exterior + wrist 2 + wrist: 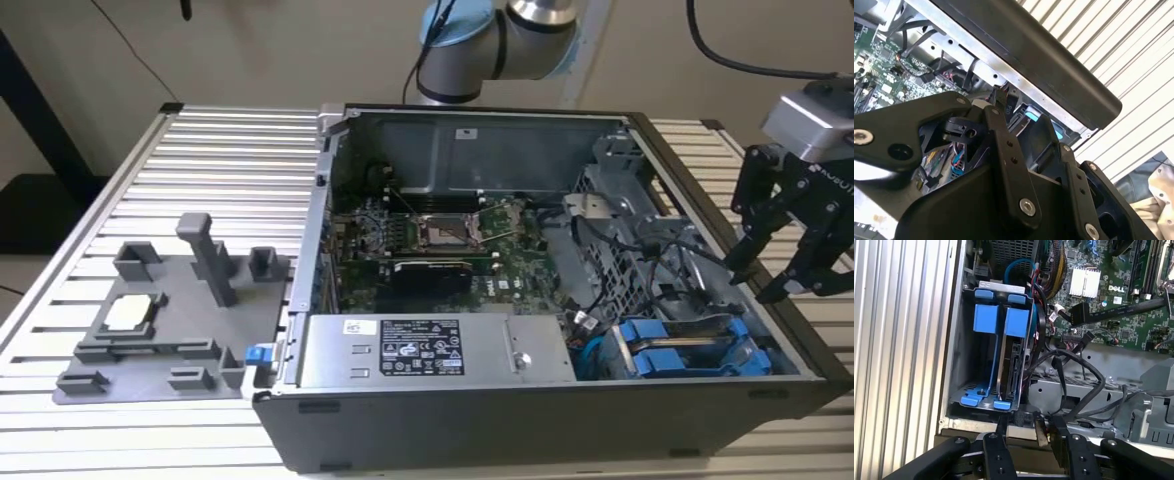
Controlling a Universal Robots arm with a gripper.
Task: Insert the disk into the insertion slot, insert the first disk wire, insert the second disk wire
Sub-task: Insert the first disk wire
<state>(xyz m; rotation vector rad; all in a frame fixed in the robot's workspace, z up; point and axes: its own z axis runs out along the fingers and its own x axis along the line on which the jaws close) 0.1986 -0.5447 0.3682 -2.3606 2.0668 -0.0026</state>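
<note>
The disk stands on edge inside the insertion slot, a grey metal bay in the case's corner, held between bright blue carrier rails. The exterior view shows the same blue rails at the case's near corner on that view's right. My gripper hangs open above the case's side wall, just outside the bay, with the end of a dark cable between its fingers. In the first wrist view the gripper sits just off the bay's mouth. Black cables run loose beside the bay, and a blue cable loops behind it.
The open computer case holds a motherboard and a grey labelled power-supply box. A grey fixture plate with upright posts lies on the slatted table at the exterior view's left. The arm's base stands behind the case.
</note>
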